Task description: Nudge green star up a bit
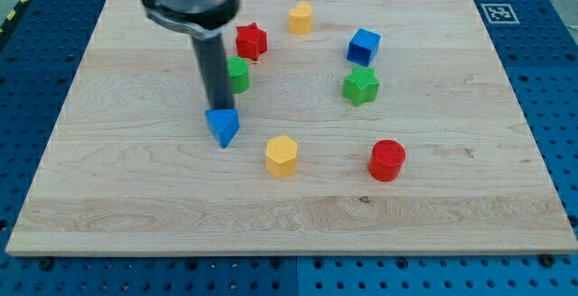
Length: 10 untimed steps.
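Note:
The green star (360, 86) lies right of the board's middle, just below the blue cube (363, 46). My tip (219, 109) is far to the star's left, down at the top edge of the blue triangle (222, 126), and looks to be touching it. The rod stands upright and hides the left part of a green round block (239, 75). Nothing lies between the green star and the blue cube above it.
A red star (251, 41) and a yellow pentagon-like block (301, 16) lie near the view's top. A yellow hexagon (281, 155) and a red cylinder (387, 160) lie lower down. The wooden board (470, 224) rests on a blue perforated table.

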{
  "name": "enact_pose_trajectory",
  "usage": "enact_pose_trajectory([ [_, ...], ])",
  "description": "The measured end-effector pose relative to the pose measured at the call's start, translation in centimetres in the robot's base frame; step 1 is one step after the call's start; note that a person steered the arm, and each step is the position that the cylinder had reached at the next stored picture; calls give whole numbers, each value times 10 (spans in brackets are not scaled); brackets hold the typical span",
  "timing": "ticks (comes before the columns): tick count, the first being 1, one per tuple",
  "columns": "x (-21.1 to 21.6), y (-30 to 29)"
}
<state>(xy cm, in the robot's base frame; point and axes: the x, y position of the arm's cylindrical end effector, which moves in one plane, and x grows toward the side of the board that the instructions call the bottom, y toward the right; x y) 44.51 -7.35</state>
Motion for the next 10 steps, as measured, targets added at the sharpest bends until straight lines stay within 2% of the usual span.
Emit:
enact_pose_trajectory([
  [1,9,38],
  [4,9,50],
  [7,13,176],
  [8,10,182],
  [9,-12,195],
  [10,-57,208],
])
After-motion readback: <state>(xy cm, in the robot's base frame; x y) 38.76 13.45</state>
